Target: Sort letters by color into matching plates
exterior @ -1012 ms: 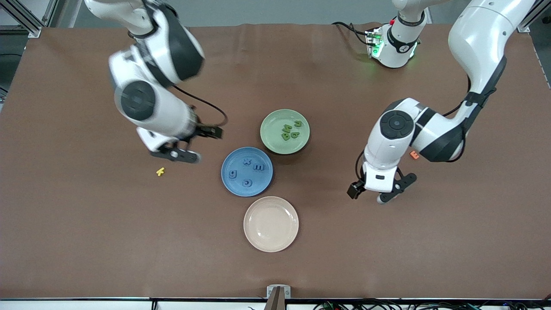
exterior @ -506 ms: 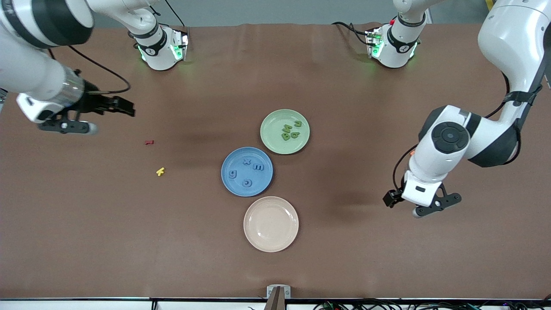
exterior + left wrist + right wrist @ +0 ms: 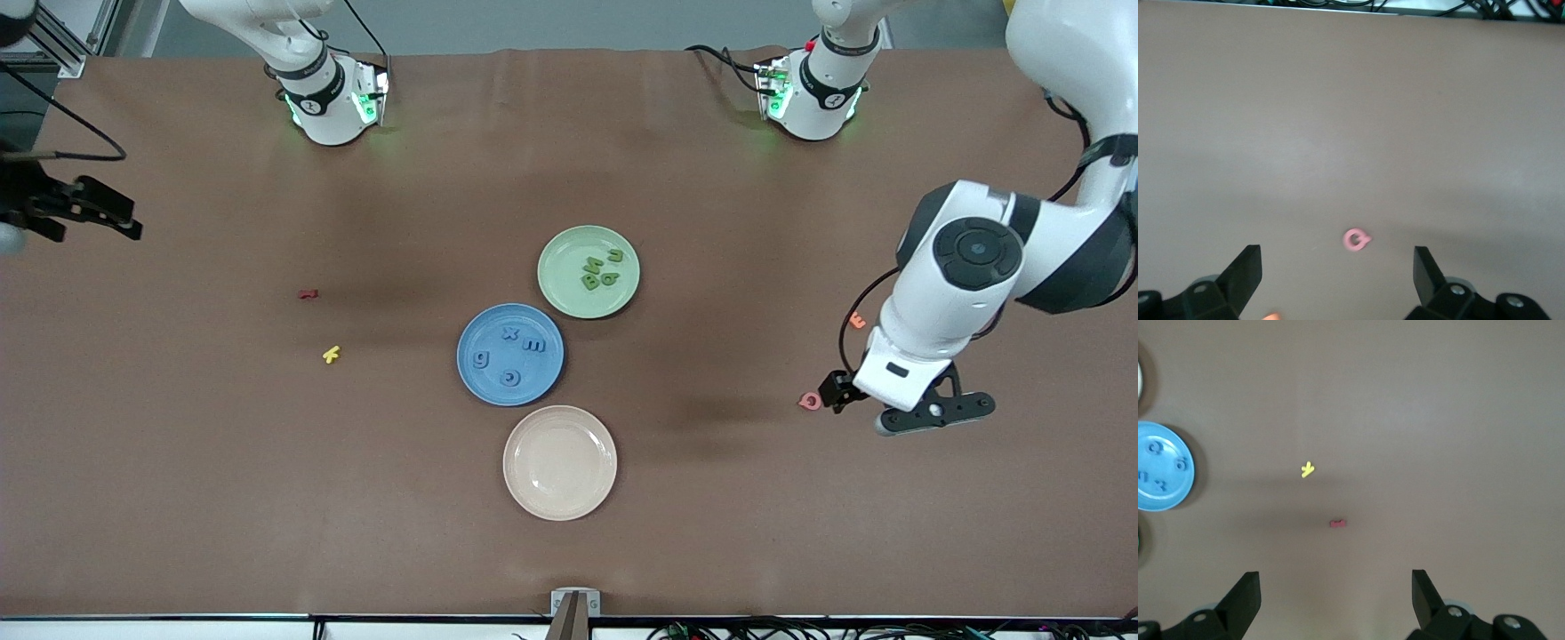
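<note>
Brown table (image 3: 267,498): three plates (image 3: 510,355), eight sorted letters (image 3: 602,270); both grippers (image 3: 1338,277) spread.

Desk (image 3: 267,498) covered edge to edge in a matte brown mat, faint creases near its upper edge. Grey floor strip above the desk. Aluminium frame rails (image 3: 53,36) at both upper corners. Cable bundle (image 3: 800,629) along the lower edge. Even overhead light, soft shadows.

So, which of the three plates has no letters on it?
The cream plate, the one nearest the front camera. The blue plate holds four blue letters and the green plate holds the green letters.
</note>
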Controlling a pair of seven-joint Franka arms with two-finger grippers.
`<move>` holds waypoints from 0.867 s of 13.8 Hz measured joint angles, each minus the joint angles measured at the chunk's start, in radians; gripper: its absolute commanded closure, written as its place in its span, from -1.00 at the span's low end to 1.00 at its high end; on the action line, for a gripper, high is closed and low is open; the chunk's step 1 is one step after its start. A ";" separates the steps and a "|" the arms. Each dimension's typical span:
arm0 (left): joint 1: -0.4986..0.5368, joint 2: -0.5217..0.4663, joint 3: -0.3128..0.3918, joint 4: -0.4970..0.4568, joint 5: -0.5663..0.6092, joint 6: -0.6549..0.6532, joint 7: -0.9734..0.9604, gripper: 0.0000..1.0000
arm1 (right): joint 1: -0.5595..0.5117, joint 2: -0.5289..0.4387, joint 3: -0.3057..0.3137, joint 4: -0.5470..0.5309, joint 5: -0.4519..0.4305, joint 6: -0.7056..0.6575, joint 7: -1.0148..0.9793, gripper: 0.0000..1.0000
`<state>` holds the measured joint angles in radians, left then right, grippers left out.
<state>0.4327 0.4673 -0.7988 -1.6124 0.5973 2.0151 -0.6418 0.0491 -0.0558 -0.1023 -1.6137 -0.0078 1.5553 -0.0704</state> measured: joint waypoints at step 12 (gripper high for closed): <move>-0.420 -0.390 0.678 0.046 -0.523 -0.360 0.445 -1.00 | 0.000 0.036 0.005 0.098 0.000 -0.009 0.000 -1.00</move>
<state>0.0124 0.0770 -0.1206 -1.5668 0.0747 1.6546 -0.1964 0.0490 -0.0197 -0.0971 -1.5155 -0.0078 1.5462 -0.0700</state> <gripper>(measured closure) 0.000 0.000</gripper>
